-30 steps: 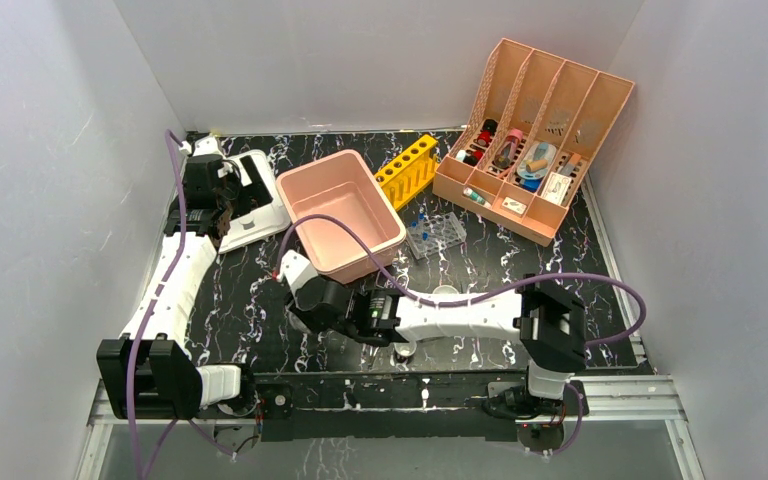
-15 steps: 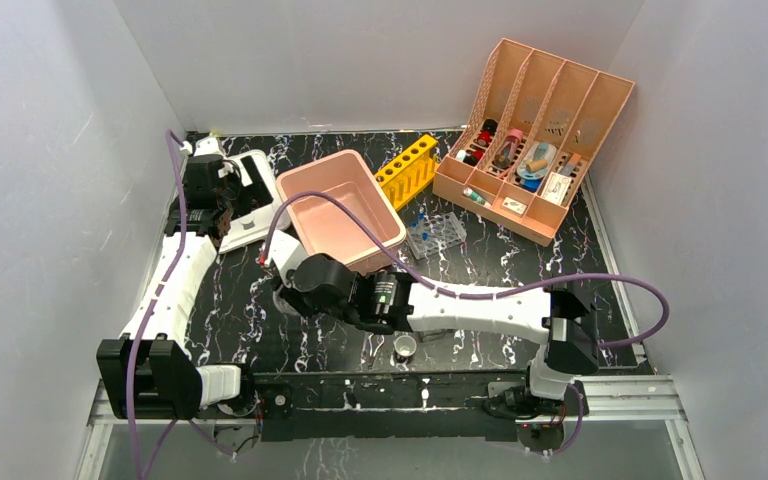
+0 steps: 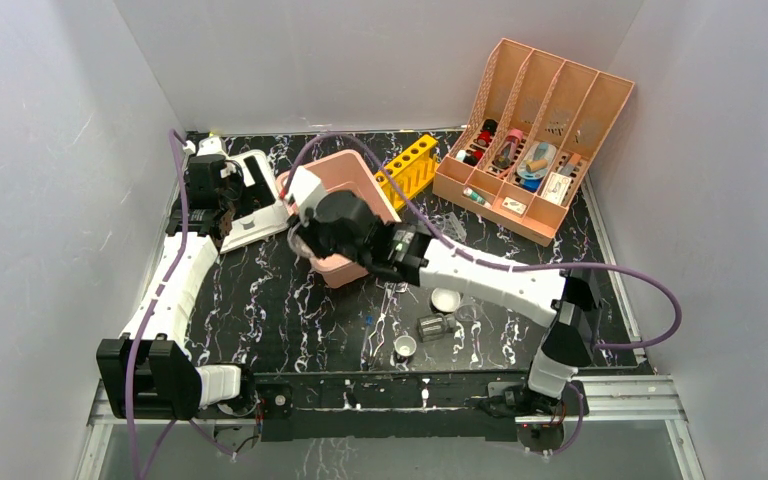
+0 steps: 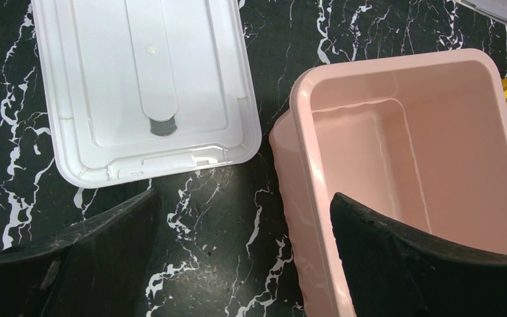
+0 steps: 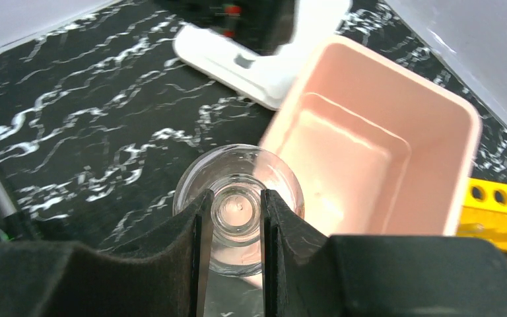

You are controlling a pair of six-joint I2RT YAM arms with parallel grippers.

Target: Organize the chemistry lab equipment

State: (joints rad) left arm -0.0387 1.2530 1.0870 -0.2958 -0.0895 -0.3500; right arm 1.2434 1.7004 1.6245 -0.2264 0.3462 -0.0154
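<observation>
My right gripper (image 5: 232, 212) is shut on the neck of the clear round glass flask (image 5: 237, 173), which hangs over the near corner of the pink tub (image 5: 376, 66). From above, the right gripper (image 3: 312, 243) sits at the tub's (image 3: 358, 162) front left edge. A white dish (image 3: 446, 298), a small glass beaker (image 3: 432, 326) and another small beaker (image 3: 404, 347) lie on the front of the table. My left gripper (image 4: 244, 264) stands open above the table between the white lid (image 4: 138, 86) and the tub (image 4: 304, 132), holding nothing.
A yellow tube rack (image 3: 408, 168) stands to the right of the tub. The peach file organizer (image 3: 535, 140) with small items stands at the back right. The white lid (image 3: 255, 205) lies at the back left under the left gripper (image 3: 222, 212). Grey walls close in both sides.
My right arm has swung from the table's front middle up and back to the pink tub, carrying the flask. That uncovered the dish and beakers. The left arm has stayed put.
</observation>
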